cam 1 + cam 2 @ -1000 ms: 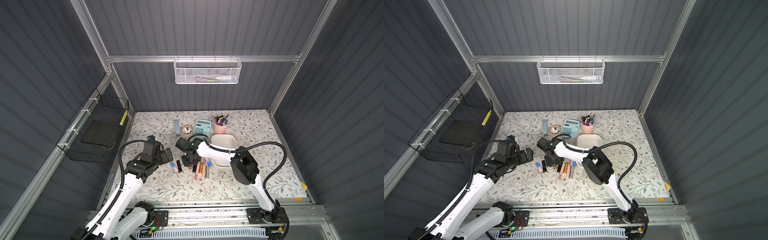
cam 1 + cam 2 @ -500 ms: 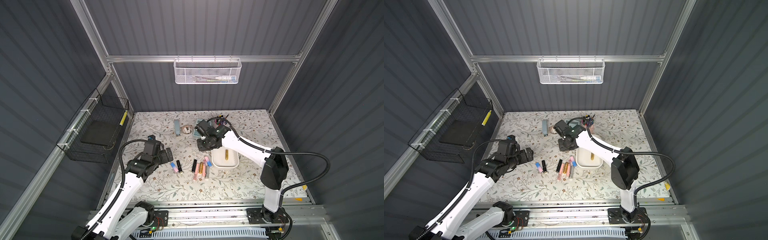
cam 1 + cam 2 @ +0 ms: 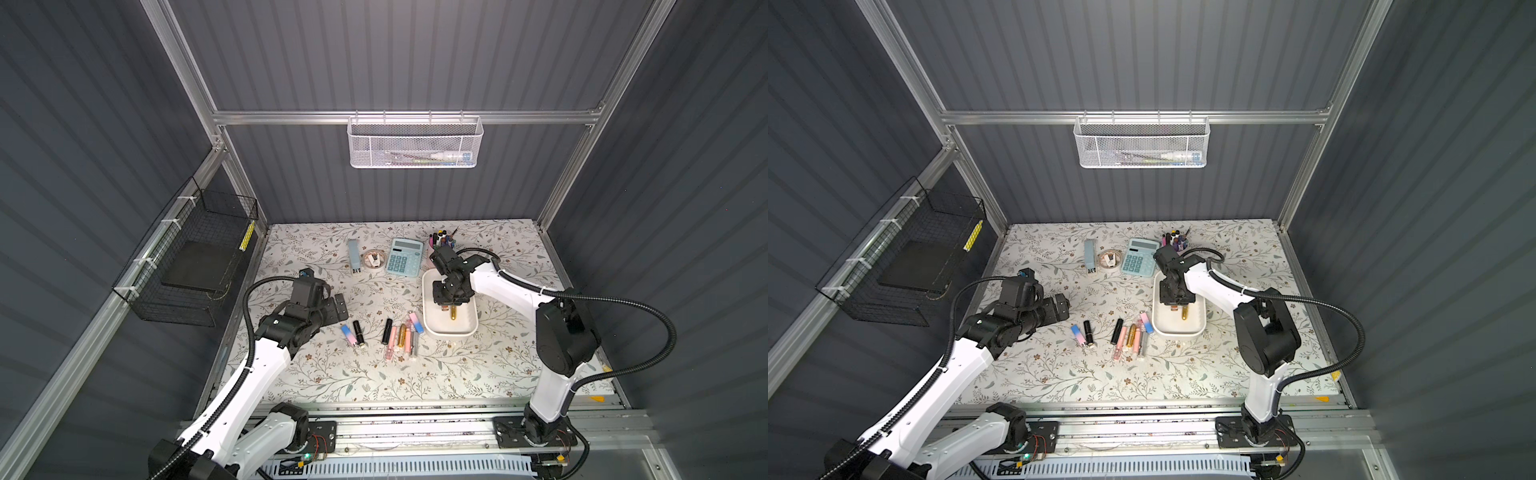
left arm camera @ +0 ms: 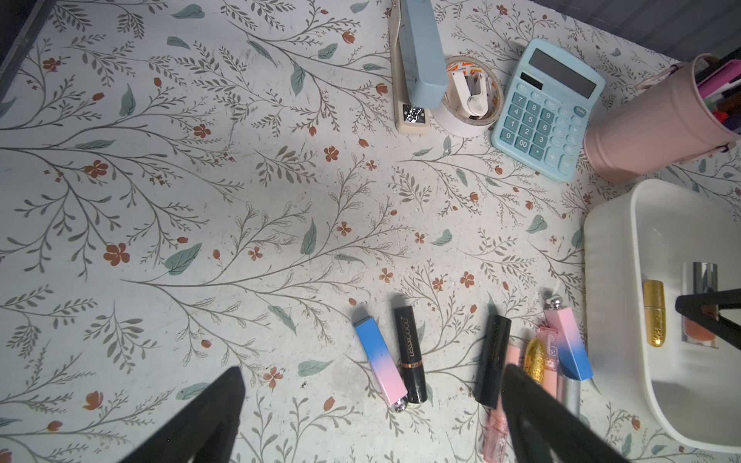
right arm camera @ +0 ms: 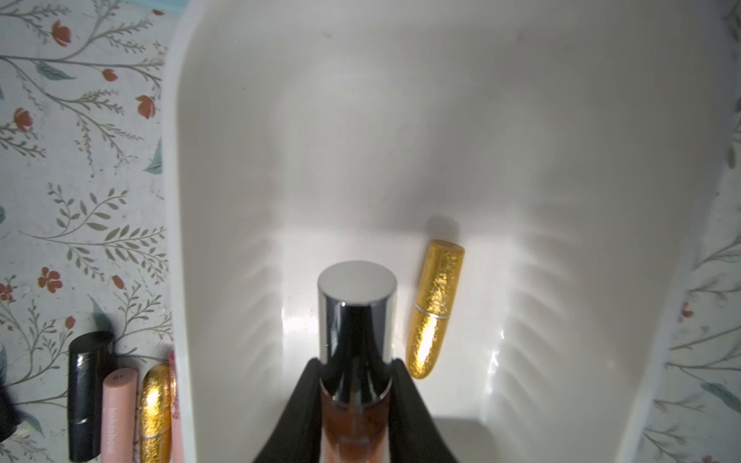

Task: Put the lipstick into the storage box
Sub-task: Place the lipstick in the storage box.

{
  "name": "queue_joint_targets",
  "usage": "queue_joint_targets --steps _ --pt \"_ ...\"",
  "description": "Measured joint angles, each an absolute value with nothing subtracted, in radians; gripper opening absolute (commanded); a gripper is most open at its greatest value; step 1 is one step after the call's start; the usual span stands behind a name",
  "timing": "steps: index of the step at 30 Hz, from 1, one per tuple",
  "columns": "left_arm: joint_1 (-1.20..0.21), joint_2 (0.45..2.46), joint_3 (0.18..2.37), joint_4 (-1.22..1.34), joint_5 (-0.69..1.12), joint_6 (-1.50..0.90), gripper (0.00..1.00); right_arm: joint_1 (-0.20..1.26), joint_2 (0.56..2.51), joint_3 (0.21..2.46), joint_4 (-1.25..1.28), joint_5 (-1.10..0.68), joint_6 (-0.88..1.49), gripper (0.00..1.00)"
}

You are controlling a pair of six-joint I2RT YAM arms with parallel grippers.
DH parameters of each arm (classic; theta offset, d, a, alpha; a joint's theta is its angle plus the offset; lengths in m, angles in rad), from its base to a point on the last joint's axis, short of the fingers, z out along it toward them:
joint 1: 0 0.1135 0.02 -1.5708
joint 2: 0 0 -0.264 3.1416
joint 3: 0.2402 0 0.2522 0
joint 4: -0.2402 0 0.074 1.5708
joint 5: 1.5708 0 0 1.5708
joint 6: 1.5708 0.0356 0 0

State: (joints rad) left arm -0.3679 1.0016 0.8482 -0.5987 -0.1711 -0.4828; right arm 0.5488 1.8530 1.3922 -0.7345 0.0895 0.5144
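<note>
Having left the row of lipsticks where it was reaching a second ago, the right tool (image 3: 444, 307) is now hanging over the storage box (image 5: 401, 120). Its two black fingers are pinching one silver-capped lipstick (image 5: 355, 312) by its clear, coral-filled body, and whether that lipstick is touching the box floor I cannot tell. One gold glitter lipstick (image 5: 435, 308) is lying on the box floor just beside it, so two lipsticks are showing within the box walls. The left tool (image 3: 337, 308) is hovering over the tabletop (image 3: 374, 374) with its fingers spread wide, gripping nothing. Near it a pair is lying side by side: one blue-and-pink lipstick (image 4: 379, 360) and one black lipstick (image 4: 409, 352) showing "LESSXCOCO" along its side. Between that pair and the box a tight cluster (image 3: 401, 336) is lying, seemingly six tubes, though they are overlapping and the count is unsure. A pink tube (image 5: 118, 413) in it is carrying writing too blurred to read. Toward the back wall one stapler (image 4: 417, 60), one tape roll (image 4: 453, 120), one light-blue calculator (image 4: 549, 108) with digit keys and "00", and one pink pen cup (image 4: 641, 136) are standing in a line. One white mesh basket (image 3: 415, 143) is hanging on the back rail, and one black wire basket (image 3: 187, 266) is hanging on the side wall.
</note>
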Motion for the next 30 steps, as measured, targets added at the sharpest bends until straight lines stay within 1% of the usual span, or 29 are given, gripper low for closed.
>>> queue_joint_targets --steps 10,12,15,17,20,25,30 --pt "-0.368 1.031 0.848 -0.582 -0.17 -0.483 1.0 0.526 1.975 1.392 -0.681 0.077 0.503 0.23" --pt "-0.368 1.039 0.848 -0.576 -0.165 -0.483 1.0 0.523 1.98 1.392 -0.679 0.078 0.496 0.26" --pt "-0.368 1.049 0.848 -0.57 -0.157 -0.483 1.0 0.518 1.98 1.393 -0.677 0.079 0.488 0.35" --pt "-0.368 1.054 0.848 -0.563 -0.152 -0.483 1.0 0.517 1.98 1.393 -0.676 0.084 0.48 0.4" --pt "-0.368 1.055 0.848 -0.557 -0.145 -0.483 1.0 0.517 1.98 1.393 -0.677 0.093 0.474 0.43" --pt "-0.368 1.054 0.848 -0.552 -0.138 -0.483 1.0 0.525 1.945 1.393 -0.684 0.123 0.468 0.43" --pt "-0.368 1.044 0.848 -0.552 -0.138 -0.483 1.0 0.591 1.808 1.394 -0.707 0.181 0.459 0.43"
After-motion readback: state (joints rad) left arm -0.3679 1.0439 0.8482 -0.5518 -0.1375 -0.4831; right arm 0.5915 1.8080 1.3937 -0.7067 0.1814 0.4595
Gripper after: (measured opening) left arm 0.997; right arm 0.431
